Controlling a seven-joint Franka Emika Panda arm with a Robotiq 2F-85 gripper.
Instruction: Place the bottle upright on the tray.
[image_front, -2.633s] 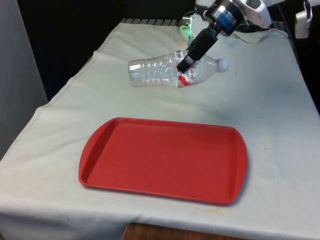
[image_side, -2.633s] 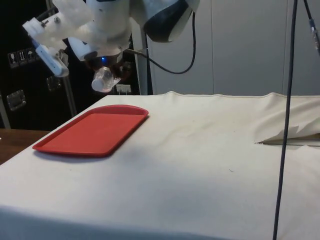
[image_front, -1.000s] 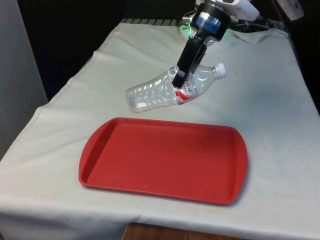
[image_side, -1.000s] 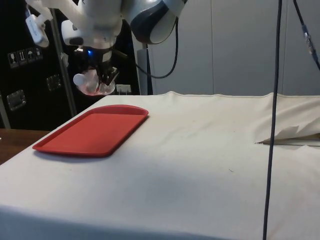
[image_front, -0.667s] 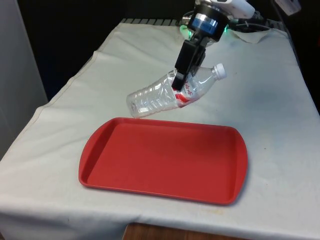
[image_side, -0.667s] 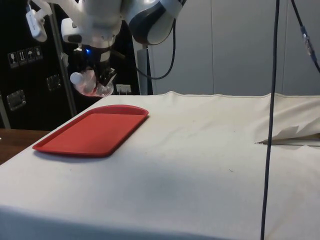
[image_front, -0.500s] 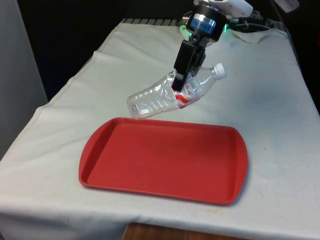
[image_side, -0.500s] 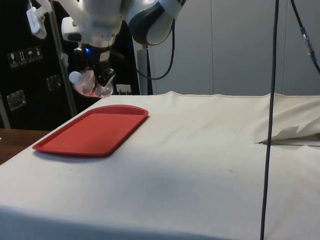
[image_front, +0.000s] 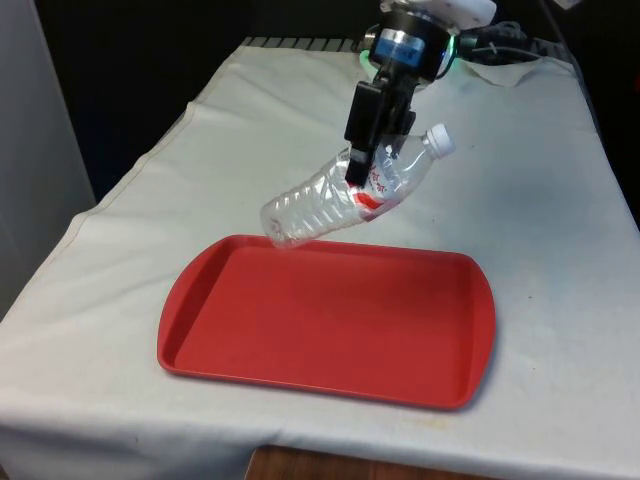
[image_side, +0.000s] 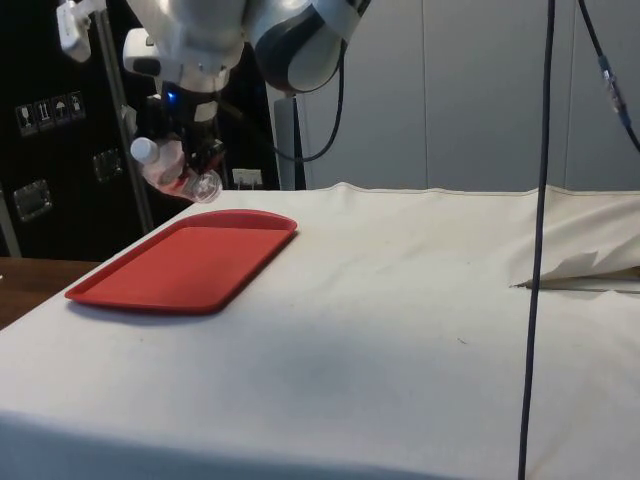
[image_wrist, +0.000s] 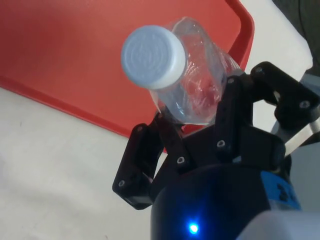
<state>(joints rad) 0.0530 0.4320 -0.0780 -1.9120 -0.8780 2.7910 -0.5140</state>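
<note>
tray: red, flat on the white cloth, at the front view's lower centre | bottle: clear, white cap, red label, in the air over the tray's far edge, tilted, base low, cap up toward the front view's right | gripper: fingers clamped on the bottle near its shoulder

A clear, empty plastic bottle with a white cap and a red label hangs tilted above centre of the front view, cap up and rightward, its base just over the far rim of the flat red tray at lower centre.
</note>
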